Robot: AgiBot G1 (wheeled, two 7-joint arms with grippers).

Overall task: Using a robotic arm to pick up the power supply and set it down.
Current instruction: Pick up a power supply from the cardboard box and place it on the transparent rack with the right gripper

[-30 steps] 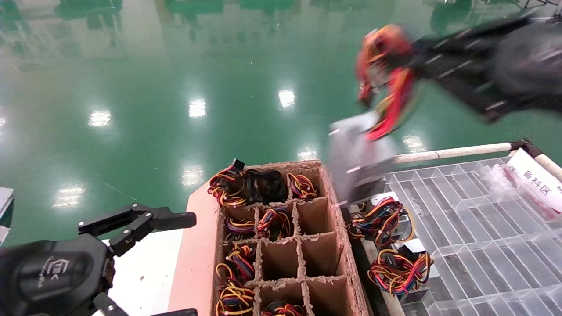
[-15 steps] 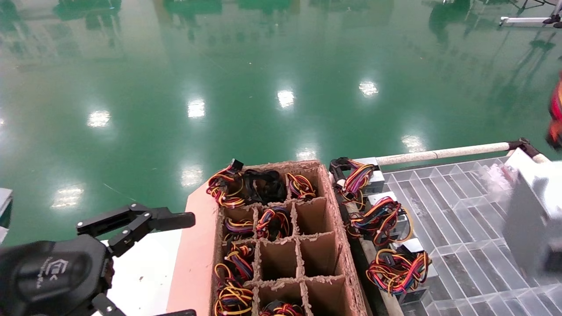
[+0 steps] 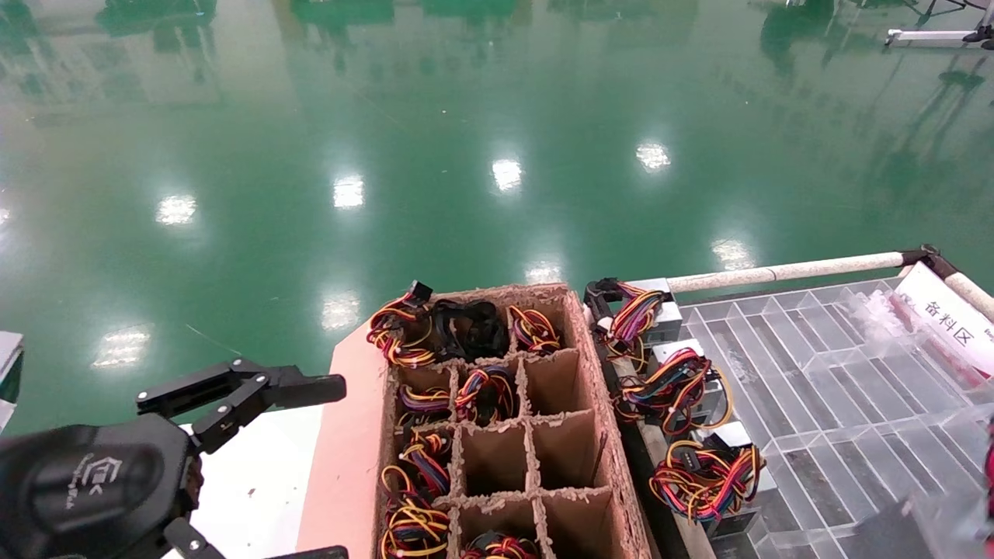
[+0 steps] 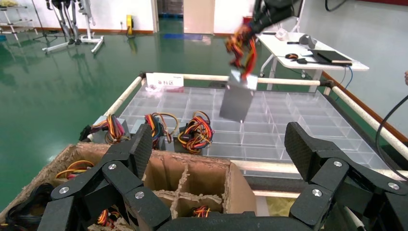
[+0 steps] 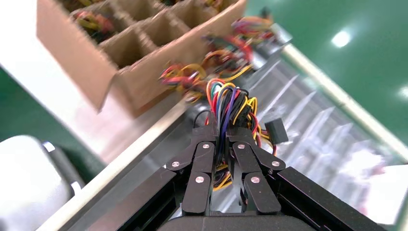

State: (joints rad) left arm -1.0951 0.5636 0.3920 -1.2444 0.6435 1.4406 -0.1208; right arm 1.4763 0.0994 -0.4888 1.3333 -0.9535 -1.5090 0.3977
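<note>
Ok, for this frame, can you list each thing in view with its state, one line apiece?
right gripper: shut on the wire bundle, carrying the power supply.
power supply: hanging by its wires above the clear divider tray, not set down.
left gripper: open, idle near the cardboard box.
cardboard box: open, some cells filled with wired units, others bare.
clear divider tray: three wired units lined along its box-side edge.

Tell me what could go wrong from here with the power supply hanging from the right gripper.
The right gripper pinches only the wires, so the power supply dangles by them over the clear divided tray. It may swing, slip free, or strain its wiring. Hanging tilted, it could catch a divider rather than settle into a cell. The left gripper sits open above the cardboard box, idle.
</note>
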